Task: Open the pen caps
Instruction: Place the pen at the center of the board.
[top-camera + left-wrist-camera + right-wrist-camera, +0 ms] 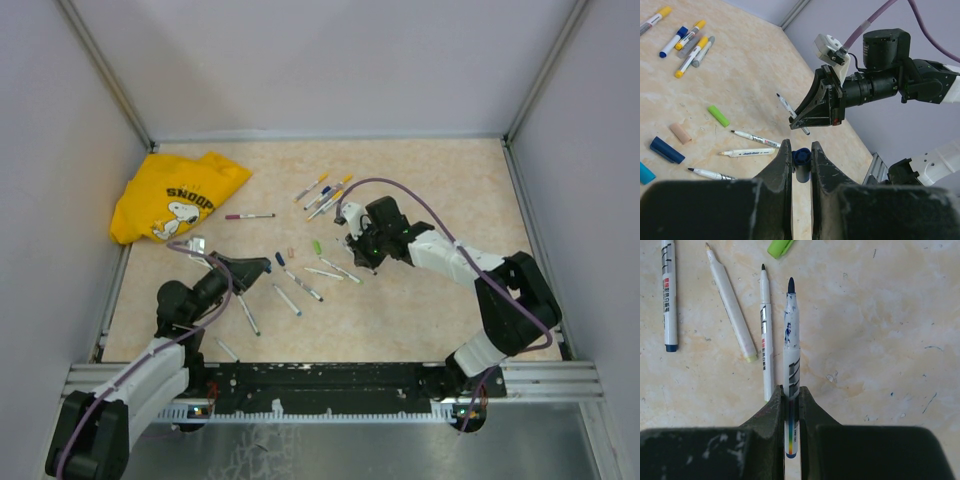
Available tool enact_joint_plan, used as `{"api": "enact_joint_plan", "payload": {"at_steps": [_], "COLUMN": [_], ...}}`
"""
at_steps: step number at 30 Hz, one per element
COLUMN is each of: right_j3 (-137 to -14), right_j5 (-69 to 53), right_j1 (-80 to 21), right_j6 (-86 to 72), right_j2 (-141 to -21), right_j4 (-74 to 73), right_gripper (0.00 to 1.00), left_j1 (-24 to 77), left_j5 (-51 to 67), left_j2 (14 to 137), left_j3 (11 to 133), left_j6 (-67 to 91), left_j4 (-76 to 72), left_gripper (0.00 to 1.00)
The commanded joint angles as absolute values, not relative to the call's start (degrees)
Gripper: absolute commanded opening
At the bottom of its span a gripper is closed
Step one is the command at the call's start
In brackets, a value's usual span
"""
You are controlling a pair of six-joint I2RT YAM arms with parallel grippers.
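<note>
Hands first: your left hand (800, 144) is pinching a dark blue cap (801, 159) between nearly closed fingers, holding it clear above the surface (755, 65). Your right hand (791, 392) is pressed tight on an uncapped pen (791, 340). It grips the barrel near the rear end, so the dark blue tip points away from the wrist. Blue ink smears the barrel just behind that tip. From the left wrist you see this pen tilted in the air, near the held cap but apart from it.

Loose caps lie on the surface between your two hands: a green cap (718, 115), a peach cap (680, 133) and a navy cap (666, 149). A light blue one is cut off at the frame edge. Three bare-tipped pens (755, 138) lie just beside them. Farther off you have a cluster of capped pens (691, 57), with yellow and blue caps on.

From above, a lone pen (250, 215) lies near a yellow Snoopy shirt (175, 200), which is bunched in the far left corner.
</note>
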State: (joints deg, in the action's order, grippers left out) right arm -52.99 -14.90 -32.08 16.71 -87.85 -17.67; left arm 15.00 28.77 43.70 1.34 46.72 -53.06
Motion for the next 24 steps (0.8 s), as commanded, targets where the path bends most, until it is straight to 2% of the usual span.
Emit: {"api": "enact_joint_plan", "payload": {"at_steps": [1, 24], "right_j3": [-55.96, -56.94], "right_j5": [-14.89, -15.15], "right_j1": [-31.77, -32.86], "right_j6": [15.87, 13.85], "right_j2": [-88.42, -92.89], "right_j4": [-17.13, -17.39], "right_gripper": [0.0, 0.0], "left_j1": [14.77, 14.77], "left_j5": [29.72, 29.9], "left_j2": [43.06, 43.1], "left_j3": [0.14, -0.44], "left_j6": [47.1, 47.61], "left_j4": [-53.87, -54.4], "left_gripper": [0.0, 0.0]}}
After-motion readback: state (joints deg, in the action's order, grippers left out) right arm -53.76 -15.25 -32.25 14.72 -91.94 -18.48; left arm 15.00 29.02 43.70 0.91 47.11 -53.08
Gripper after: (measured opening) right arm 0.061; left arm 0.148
